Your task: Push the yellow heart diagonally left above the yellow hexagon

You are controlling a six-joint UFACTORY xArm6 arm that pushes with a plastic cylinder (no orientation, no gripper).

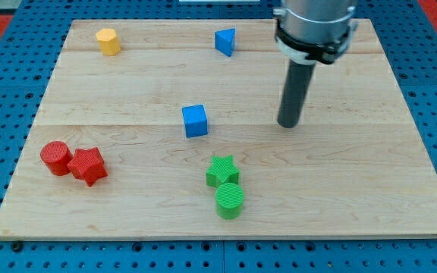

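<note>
Blocks: two red (pixel 55 158), two green (pixel 222 170), two blue (pixel 195 120), one yellow (pixel 108 41).

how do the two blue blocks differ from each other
Shape: the blue cube has square faces, while the blue triangle is a wedge with a pointed outline.
Place: the blue cube sits near the board's middle; the blue triangle lies near the view's top edge.
Relative to my tip: the blue cube is level with it, toward the view's left; the blue triangle is well above it, toward the view's left.
Both share the same blue, and neither touches another block.
</note>
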